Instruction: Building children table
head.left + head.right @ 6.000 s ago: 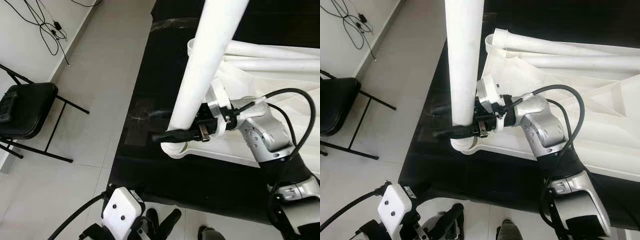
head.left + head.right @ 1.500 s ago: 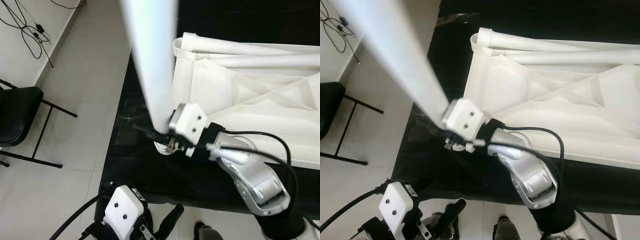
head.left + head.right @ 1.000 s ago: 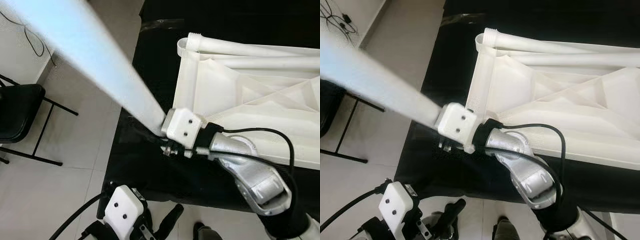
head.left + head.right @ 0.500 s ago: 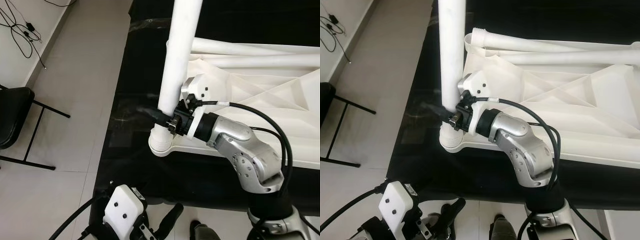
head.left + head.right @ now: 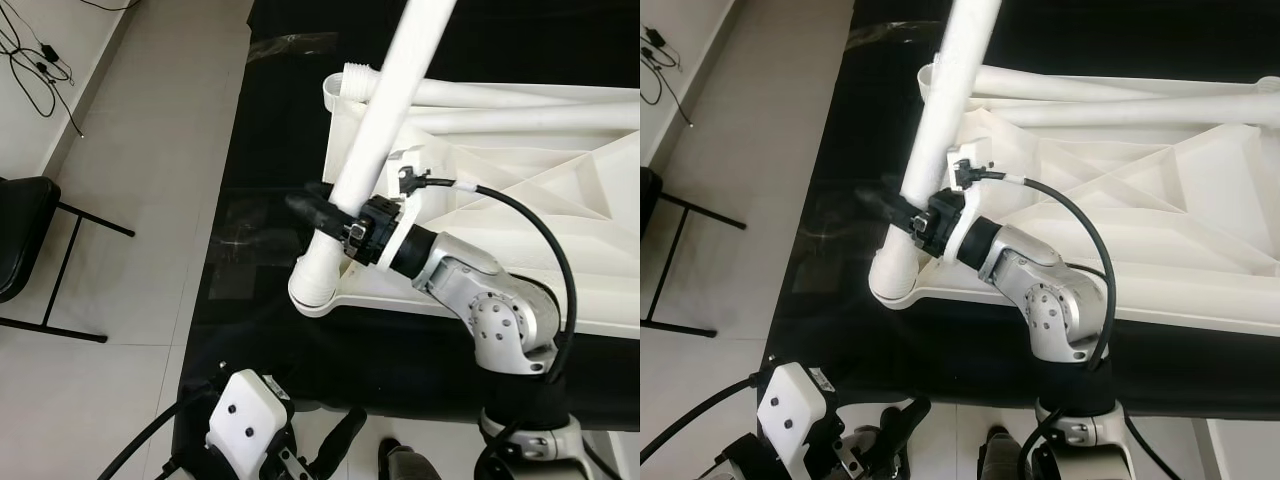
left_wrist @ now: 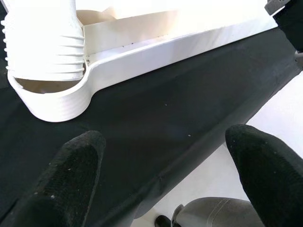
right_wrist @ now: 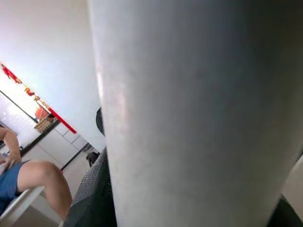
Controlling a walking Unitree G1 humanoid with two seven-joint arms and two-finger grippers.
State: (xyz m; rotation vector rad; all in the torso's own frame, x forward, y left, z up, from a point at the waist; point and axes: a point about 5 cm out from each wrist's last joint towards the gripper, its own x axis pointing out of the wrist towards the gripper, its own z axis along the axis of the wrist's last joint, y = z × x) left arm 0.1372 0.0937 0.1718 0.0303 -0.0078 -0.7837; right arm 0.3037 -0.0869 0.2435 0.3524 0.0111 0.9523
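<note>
A white plastic tabletop (image 5: pixel 520 190) lies upside down on a black-covered table (image 5: pixel 270 130). A long white table leg (image 5: pixel 385 110) stands with its threaded end in the near-left corner socket (image 5: pixel 312 290), leaning towards the back right. My right gripper (image 5: pixel 325 212) is shut around the leg just above the socket; the leg's grey-white wall (image 7: pixel 189 113) is close up in the right wrist view. My left gripper (image 6: pixel 165 156) hangs low by the table's near edge, its fingers (image 6: pixel 75 165) apart and holding nothing. Its wrist view looks at the socket (image 6: pixel 52 94).
Two more white legs (image 5: pixel 530 95) lie along the tabletop's far side. A black folding chair (image 5: pixel 20 235) and cables (image 5: pixel 40 50) are on the tiled floor to the left. A seated person's leg (image 7: pixel 28 175) is in the right wrist view.
The leg swung from tilting far left, through upright, to leaning back right, its end staying at the corner socket. My right wrist turned with it. The camera shifted slightly.
</note>
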